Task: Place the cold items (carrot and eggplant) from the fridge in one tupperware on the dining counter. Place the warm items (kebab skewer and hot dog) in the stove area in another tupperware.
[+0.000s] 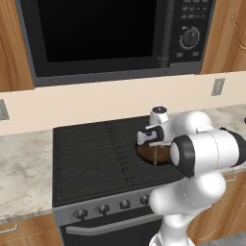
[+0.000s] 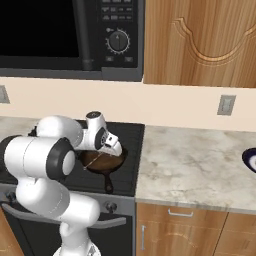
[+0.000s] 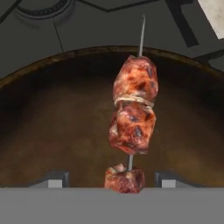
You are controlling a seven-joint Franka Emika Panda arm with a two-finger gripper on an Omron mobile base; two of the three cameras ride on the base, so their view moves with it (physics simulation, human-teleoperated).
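The kebab skewer point(image 3: 132, 124) lies in the brown frying pan point(image 3: 52, 127) on the right side of the stove point(image 1: 91, 158), below the microwave point(image 1: 110, 33). In the hand view its metal pin runs straight away from the camera, with three chunks of grilled meat threaded along it. The tool point(image 3: 113, 178) hangs low over the pan, one finger tip point(image 3: 54, 178) on each side of the nearest chunk. The jaws stand partly open with a gap showing between each tip and the meat, so I judge nothing is held yet; whether the tips already touch the pan floor I cannot tell.

The step in hand looks like the grasp on the skewer. To do it well, the tool should stay centred over the pin so both tips meet the meat together, and close across the chunk, not the thin pin, which would likely slip. A straight lift should clear the pan's rim before any sideways travel. The far end of the skewer may sag, since the grip sits near one end.
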